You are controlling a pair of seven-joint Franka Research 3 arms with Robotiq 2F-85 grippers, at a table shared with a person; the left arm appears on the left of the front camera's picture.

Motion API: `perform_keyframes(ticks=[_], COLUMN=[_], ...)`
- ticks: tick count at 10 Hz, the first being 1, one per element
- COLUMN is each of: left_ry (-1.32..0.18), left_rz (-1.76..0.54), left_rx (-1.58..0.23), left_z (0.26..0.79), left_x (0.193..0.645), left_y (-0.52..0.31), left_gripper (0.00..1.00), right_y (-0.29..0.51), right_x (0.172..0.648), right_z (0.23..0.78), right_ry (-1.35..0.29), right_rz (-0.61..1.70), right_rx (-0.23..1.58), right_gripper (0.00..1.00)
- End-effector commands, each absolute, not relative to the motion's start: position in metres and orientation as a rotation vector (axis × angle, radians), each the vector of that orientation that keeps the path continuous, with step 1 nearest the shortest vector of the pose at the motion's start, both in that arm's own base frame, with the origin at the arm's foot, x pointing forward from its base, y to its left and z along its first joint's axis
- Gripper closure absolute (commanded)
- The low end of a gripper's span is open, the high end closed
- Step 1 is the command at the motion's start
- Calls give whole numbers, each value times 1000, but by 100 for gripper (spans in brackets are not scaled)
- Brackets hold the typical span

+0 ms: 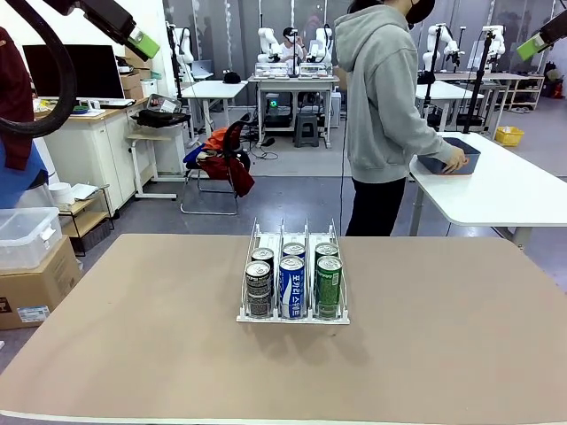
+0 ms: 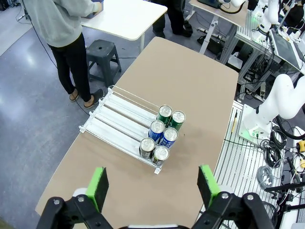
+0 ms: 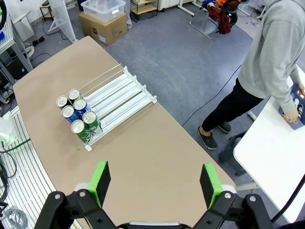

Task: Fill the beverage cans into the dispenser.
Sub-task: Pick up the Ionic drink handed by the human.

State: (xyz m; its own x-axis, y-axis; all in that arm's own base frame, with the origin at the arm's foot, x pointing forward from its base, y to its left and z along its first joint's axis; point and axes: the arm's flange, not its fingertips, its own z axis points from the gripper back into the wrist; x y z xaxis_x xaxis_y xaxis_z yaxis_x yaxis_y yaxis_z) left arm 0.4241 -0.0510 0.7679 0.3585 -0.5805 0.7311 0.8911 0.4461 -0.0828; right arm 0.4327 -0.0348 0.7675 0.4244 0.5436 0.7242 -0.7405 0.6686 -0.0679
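Nearest the robot, the left gripper hangs high above the near left part of the brown table. Its jaws are spread wide with nothing between the green pads. In its wrist view the beverage cans lie well below and ahead of it, roughly in line with the gap between the fingers and well apart from them.

The right gripper is likewise raised high on the right side, jaws wide apart and empty. In its view the cans stand far below, off to one side of the gap rather than in line with it.

The dispenser stands upright at the middle of the table, its three lanes running near to far. Six cans fill the near end, two deep in each lane and touching front to back: dark grey cans in the left lane, blue-and-white cans in the middle lane and green-and-white cans in the right lane. The far stretch of every lane is bare.

Beyond the far edge a person in a grey hoodie stands turned to the right. One hand rests on a dark blue tub on a white side table.
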Motion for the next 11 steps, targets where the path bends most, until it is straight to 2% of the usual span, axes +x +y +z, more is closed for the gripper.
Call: perform_keyframes(ticks=[1,11], left_ry=[-689,-689], left_rz=[-1000,-1000], left_rx=[-523,-523], left_z=[768,768], left_x=[423,423], left_y=[-50,-50], left_gripper=[0,0], right_y=[-36,-36], right_x=[432,432], right_z=[767,767], right_ry=[-792,-792], right_rz=[815,815], right_rx=[279,279], right_gripper=[0,0])
